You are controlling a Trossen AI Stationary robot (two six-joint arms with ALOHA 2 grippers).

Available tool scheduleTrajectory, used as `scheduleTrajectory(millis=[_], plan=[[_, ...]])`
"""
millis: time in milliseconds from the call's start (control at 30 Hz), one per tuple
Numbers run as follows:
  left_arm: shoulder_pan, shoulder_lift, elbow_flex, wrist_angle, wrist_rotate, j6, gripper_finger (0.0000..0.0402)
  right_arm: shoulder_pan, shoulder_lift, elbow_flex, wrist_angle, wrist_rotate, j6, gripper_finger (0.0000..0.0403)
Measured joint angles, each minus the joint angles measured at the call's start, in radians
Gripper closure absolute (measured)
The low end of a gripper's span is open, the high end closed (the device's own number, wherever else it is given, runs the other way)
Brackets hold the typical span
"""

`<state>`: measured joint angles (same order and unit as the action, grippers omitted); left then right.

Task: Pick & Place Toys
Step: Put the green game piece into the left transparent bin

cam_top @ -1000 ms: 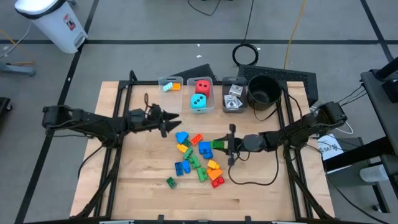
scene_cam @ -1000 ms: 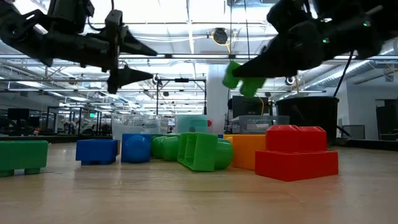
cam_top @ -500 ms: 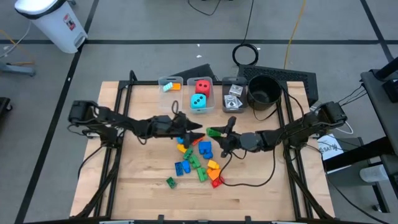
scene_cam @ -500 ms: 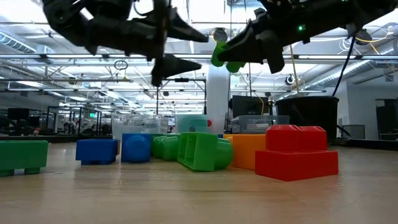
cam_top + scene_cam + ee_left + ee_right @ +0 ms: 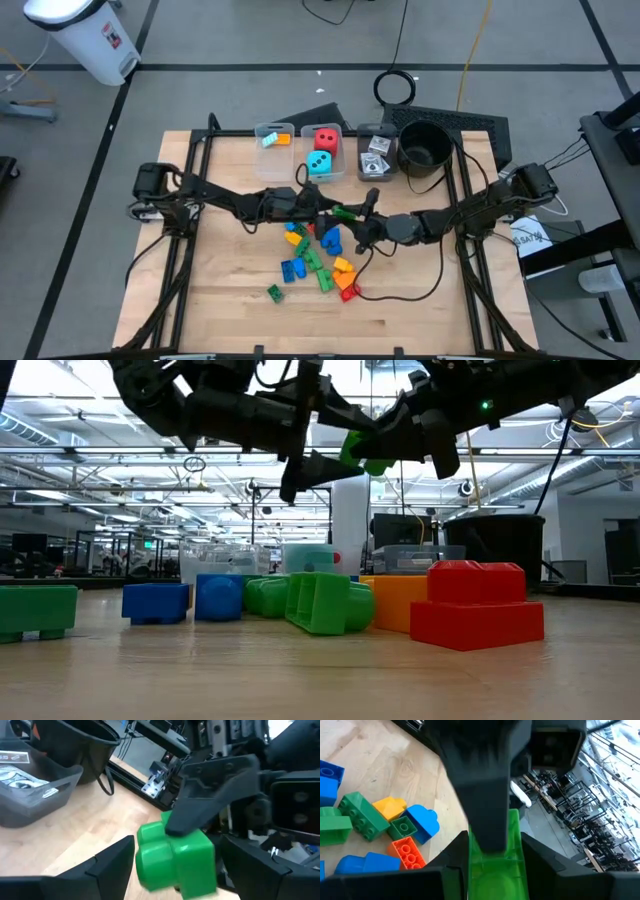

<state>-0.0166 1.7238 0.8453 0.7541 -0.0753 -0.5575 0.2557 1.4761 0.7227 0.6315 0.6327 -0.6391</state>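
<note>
A green brick [image 5: 343,212] hangs above the middle of the table with my right gripper [image 5: 353,217] shut on it. My left gripper [image 5: 328,208] has come in level from the table's left. It is open, with one finger [image 5: 112,865] on each side of the same brick [image 5: 175,860]. Under them lies a loose pile of blue, green, orange, yellow and red bricks [image 5: 315,250]. A red die [image 5: 325,139] and a teal die [image 5: 319,163] sit in the middle clear bin at the far edge. My right gripper pinches the green brick [image 5: 495,867] between its two fingers, which come level from the table's right side. The brick hangs clear, high above the pile [image 5: 362,450]. My left gripper: its fingers flank the brick closely, and I cannot tell whether they touch it.
Three clear bins [image 5: 275,135] [image 5: 337,172] [image 5: 375,155] stand in a row at the far edge, and a round black pot [image 5: 425,145] stands to their right. A lone green brick [image 5: 274,291] lies near the pile's front left. Bare wood lies to the left and front.
My left gripper has swept toward the table's right, staying open, until its fingers flank the green brick. My right gripper has risen with the brick, lifting it clear of the pile, and has rolled about its own axis.
</note>
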Motion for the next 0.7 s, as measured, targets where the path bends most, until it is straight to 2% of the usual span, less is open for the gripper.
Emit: scheduleTrajectory(millis=[267, 333, 433, 500, 533, 700], plan=[[0.018, 0.038, 0.026, 0.001, 0.000, -0.039, 0.0109, 0.033, 0.000, 0.000, 0.020, 0.073, -0.062, 0.0295], [0.021, 0.038, 0.027, 0.005, 0.003, -0.040, 0.0126, 0.035, 0.000, 0.000, 0.022, 0.077, -0.062, 0.0295], [0.021, 0.038, 0.027, 0.014, 0.013, -0.040, 0.0177, 0.035, 0.000, 0.000, 0.021, 0.077, -0.062, 0.0293], [0.021, 0.038, 0.027, 0.015, 0.015, -0.047, 0.0221, 0.035, 0.000, 0.000, 0.019, 0.077, -0.050, 0.0278], [0.021, 0.038, 0.027, 0.014, 0.020, -0.042, 0.0230, 0.035, 0.000, 0.000, 0.018, 0.075, -0.034, 0.0268], [0.047, 0.001, 0.026, -0.027, 0.068, 0.023, 0.0228, 0.039, -0.001, 0.000, 0.032, 0.070, 0.103, 0.0215]])
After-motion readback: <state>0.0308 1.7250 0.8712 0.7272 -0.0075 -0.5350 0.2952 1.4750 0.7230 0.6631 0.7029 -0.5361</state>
